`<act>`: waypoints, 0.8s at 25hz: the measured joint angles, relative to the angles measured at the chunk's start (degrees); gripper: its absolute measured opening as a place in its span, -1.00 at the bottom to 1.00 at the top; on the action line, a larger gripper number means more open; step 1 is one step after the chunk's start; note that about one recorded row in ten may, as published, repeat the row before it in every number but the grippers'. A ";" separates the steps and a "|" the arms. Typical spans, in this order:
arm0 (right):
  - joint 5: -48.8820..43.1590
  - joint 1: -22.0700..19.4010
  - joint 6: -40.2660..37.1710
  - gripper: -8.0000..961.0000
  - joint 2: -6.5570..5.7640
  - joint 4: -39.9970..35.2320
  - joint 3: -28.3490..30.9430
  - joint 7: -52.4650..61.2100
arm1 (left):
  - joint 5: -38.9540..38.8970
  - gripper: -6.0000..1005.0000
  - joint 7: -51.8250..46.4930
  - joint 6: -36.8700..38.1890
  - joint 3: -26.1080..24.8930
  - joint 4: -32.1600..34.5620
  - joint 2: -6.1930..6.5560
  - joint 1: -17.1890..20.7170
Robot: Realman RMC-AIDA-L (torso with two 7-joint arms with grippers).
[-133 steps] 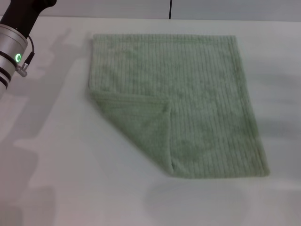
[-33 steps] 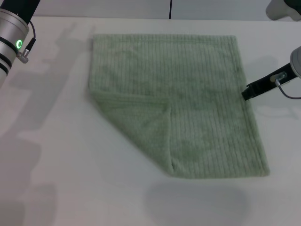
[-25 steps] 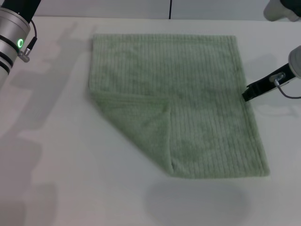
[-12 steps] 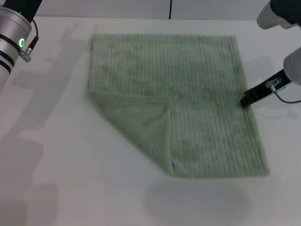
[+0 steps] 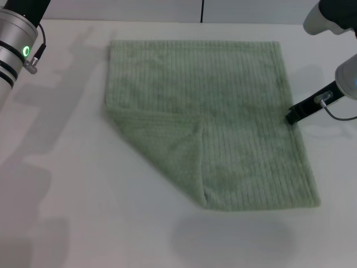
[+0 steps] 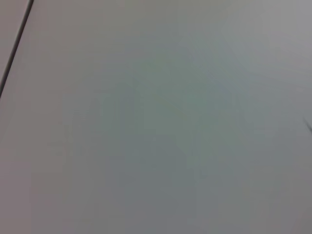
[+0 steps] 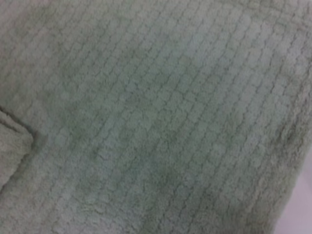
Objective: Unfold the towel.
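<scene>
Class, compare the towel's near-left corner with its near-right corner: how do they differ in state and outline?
The towel's near-left corner is folded over onto the cloth as a doubled triangular flap; the near-right corner lies flat, single-layered. The left edge therefore runs diagonally, while the right keeps a squarer outline. Both share sage-green ribbed terry.

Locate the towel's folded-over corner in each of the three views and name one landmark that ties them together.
Head view: the folded corner lies at the near-left of the towel.
Left wrist view: not in it; only blank pale surface shows.
Right wrist view: a piece of the flap shows at the picture's edge.
Shared landmark: the flap's tip, in head and right wrist views.
</scene>
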 joint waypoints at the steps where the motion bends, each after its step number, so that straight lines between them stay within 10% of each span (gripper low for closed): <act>1: 0.00 0.14 0.02 -0.94 0.00 0.01 0.00 -0.08 | 0.00 0.12 0.00 0.00 0.00 0.03 -0.03 0.00; 20: -0.02 1.35 0.98 -0.99 -0.01 2.13 0.00 -0.52 | -0.09 0.09 0.00 0.00 0.00 0.05 -0.04 0.00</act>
